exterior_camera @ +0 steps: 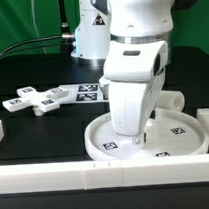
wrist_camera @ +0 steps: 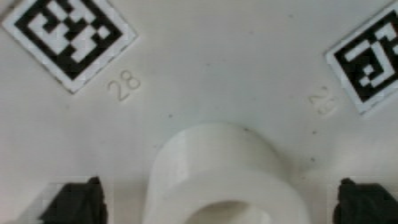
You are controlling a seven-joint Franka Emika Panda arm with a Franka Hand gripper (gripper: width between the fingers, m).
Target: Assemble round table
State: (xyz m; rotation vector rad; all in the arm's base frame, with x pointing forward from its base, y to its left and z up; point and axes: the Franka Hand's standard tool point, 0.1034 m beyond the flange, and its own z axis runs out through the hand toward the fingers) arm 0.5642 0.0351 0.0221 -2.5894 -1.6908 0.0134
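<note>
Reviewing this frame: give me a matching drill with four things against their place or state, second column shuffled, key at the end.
Things:
1. round disc
2. cross-shaped piece
3. gripper
4. border rail

Places or states:
A. lies flat on the black table, at the exterior view's left
B. open, fingers wide apart
C. runs along the near edge of the exterior view
D. directly under the gripper

Pairs: 1-D, 2-A, 3-B, 4-C
</note>
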